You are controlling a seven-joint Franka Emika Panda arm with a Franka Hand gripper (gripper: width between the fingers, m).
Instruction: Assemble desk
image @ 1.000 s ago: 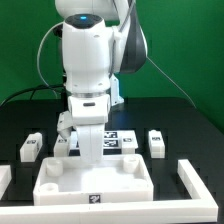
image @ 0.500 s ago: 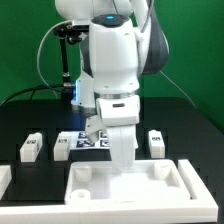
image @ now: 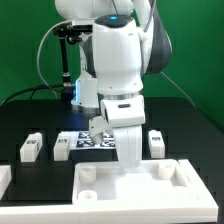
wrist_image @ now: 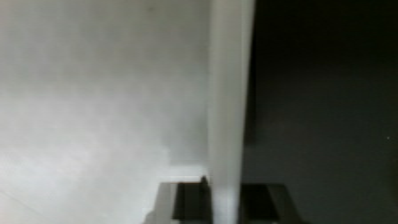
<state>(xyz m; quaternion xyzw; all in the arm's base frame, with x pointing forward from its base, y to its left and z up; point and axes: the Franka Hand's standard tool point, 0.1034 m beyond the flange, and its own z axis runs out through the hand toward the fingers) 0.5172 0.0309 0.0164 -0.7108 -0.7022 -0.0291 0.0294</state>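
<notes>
The desk's wide white top panel [image: 140,185] lies flat at the front of the black table, with round leg sockets at its corners facing up. My gripper [image: 130,156] reaches down onto the panel's far edge and is shut on it. In the wrist view the panel [wrist_image: 107,100] fills one side, and its thin edge runs between my two dark fingers [wrist_image: 187,203], with the gripper [wrist_image: 228,198] closed around it. Three white tagged leg posts stand behind the panel: two at the exterior view's left [image: 30,148] [image: 62,147] and one at its right [image: 157,142].
The marker board [image: 92,140] lies flat behind the panel, partly hidden by my arm. A white raised block [image: 4,178] sits at the exterior view's left edge. A dark stand with cables [image: 68,60] rises at the back.
The arm and the gripped top panel have slid toward the exterior view's right; the panel's left edge moved from about the left post to under the marker board.
</notes>
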